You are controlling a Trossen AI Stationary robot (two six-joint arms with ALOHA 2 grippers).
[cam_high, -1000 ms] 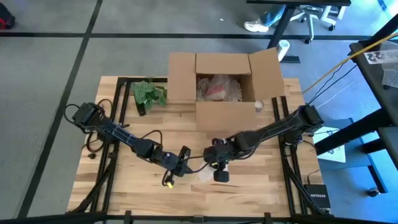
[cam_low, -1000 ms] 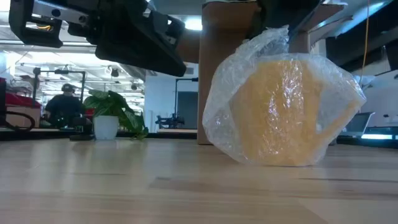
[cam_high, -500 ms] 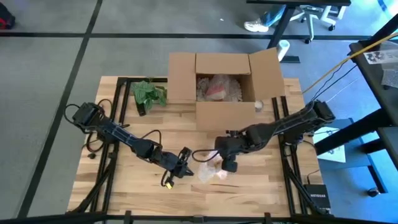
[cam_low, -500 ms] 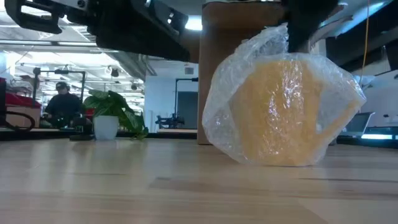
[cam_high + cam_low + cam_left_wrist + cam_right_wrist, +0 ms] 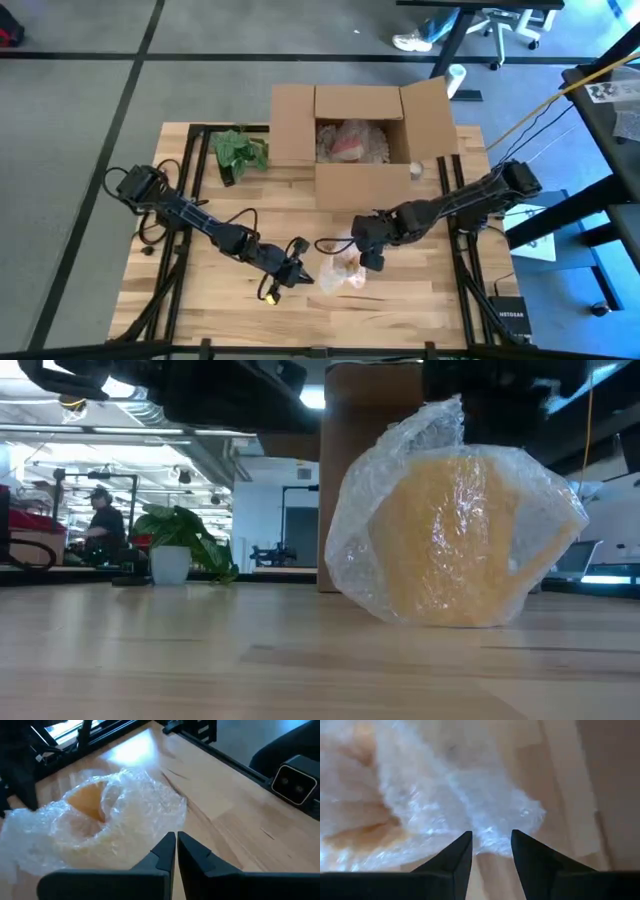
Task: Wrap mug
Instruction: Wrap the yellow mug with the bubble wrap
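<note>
The bubble-wrapped mug (image 5: 342,271) sits on the table (image 5: 420,300) between the closed, empty left gripper (image 5: 300,274) and the parted right gripper (image 5: 372,262).

Left gripper (image 5: 176,841) hangs low at seven o'clock, fingertips pressed together. Right gripper (image 5: 490,842) at five o'clock points downward, its fingers (image 5: 457,855) slightly parted.

Open lab or workshop, likely, ceiling lights (image 5: 312,398), distant workstations (image 5: 60,540)
</note>
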